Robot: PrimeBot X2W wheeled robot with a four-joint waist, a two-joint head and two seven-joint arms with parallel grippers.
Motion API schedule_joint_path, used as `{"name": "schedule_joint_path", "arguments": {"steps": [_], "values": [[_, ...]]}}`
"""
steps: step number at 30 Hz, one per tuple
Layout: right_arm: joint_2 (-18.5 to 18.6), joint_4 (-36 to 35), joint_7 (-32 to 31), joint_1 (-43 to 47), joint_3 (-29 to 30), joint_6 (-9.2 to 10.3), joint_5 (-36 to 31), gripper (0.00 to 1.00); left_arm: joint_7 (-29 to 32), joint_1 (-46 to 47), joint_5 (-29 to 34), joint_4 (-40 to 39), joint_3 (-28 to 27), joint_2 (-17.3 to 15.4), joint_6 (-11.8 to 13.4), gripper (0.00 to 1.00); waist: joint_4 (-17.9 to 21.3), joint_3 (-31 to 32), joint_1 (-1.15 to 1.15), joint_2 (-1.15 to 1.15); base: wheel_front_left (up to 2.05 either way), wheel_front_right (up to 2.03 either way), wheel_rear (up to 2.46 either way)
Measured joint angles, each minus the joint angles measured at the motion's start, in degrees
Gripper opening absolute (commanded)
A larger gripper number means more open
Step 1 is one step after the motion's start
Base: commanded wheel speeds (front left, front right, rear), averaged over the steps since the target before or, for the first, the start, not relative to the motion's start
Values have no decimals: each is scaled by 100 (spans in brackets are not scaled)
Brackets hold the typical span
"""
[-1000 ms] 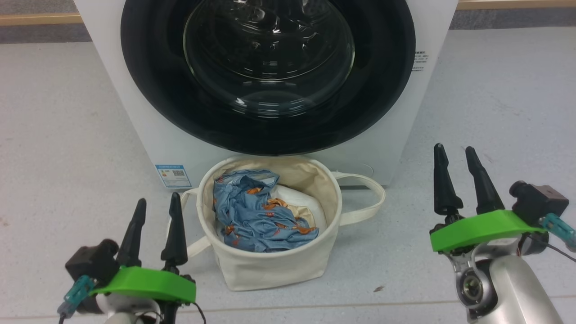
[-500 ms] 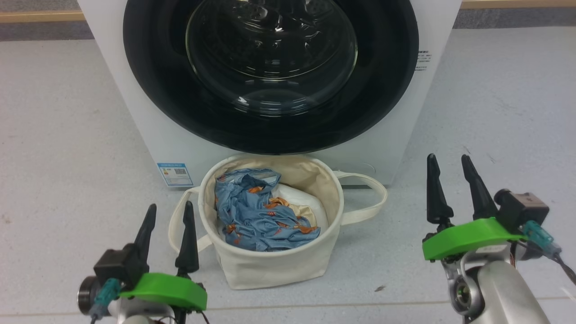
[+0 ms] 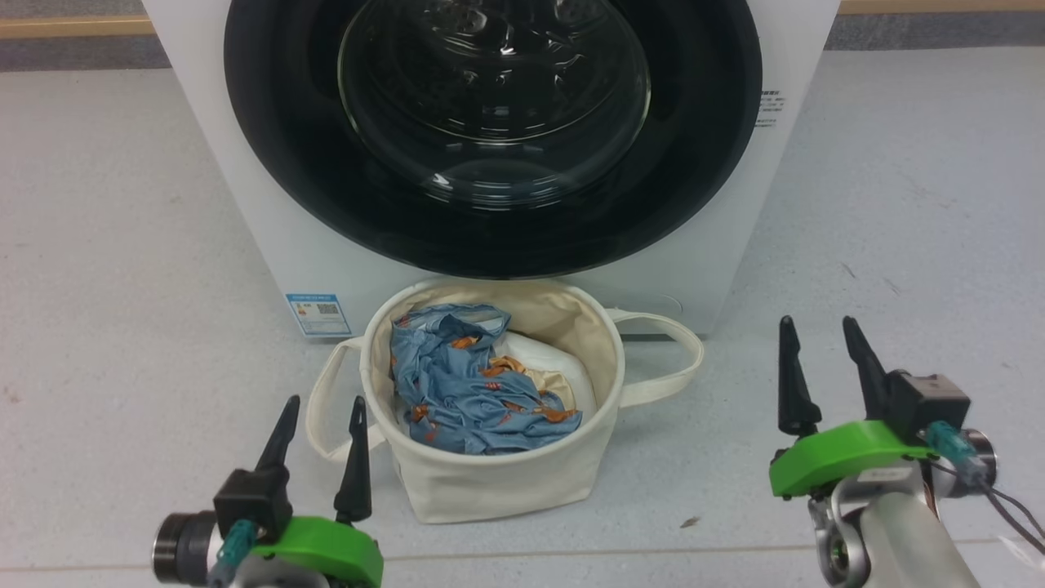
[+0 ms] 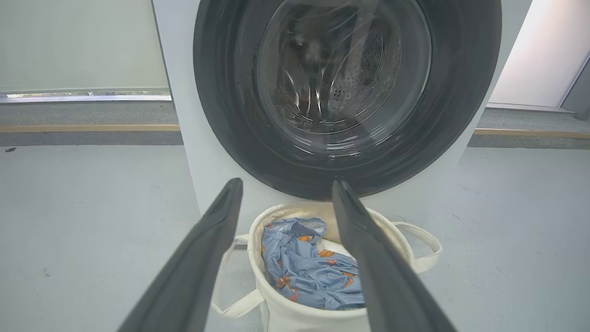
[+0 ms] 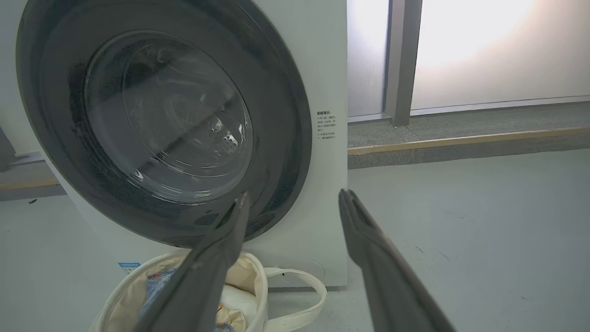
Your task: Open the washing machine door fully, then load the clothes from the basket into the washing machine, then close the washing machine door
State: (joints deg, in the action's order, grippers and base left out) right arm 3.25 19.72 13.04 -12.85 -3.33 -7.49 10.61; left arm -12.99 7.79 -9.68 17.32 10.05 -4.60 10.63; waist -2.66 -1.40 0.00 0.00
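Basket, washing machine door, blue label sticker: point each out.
basket (image 3: pixel 498 490), head view, front canvas wall below the rim.
washing machine door (image 3: pixel 494 98), head view, clear glass bowl at its centre.
blue label sticker (image 3: pixel 318 314), head view, middle of the sticker's face.

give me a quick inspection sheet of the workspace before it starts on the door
surface: grey floor, flat.
job's things: washing machine with washing machine door shut; basket in front of it, denim-blue garment on top, white bundle beside it.
clutter: small dark speck on the floor, right of the basket.
grippers: left gripper and right gripper open, empty, either side of the basket.
cables: thin dark cable at the right wrist.
surroundings: wooden strip behind the machine; bright frosted panels.
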Motion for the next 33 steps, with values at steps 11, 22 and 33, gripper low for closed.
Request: {"name": "schedule_joint_path", "arguments": {"steps": [11, 22, 33], "values": [[-7, -32, 124, -109, -155, 0, -565, 100, -127, 198, 554, 430, -38, 114, 94, 100, -6, -53, 0, 0, 0, 0, 0], [-7, 15, 124, -110, -185, 0, -556, 100, -130, 199, 486, 561, -215, 171, 35, 100, -15, -85, 1, 0, 0, 0, 0], [-7, 14, 124, -110, -212, 0, -565, 100, -130, 200, 437, 584, -307, 197, -13, 100, -12, -81, 1, 0, 0, 0, 0]]}}
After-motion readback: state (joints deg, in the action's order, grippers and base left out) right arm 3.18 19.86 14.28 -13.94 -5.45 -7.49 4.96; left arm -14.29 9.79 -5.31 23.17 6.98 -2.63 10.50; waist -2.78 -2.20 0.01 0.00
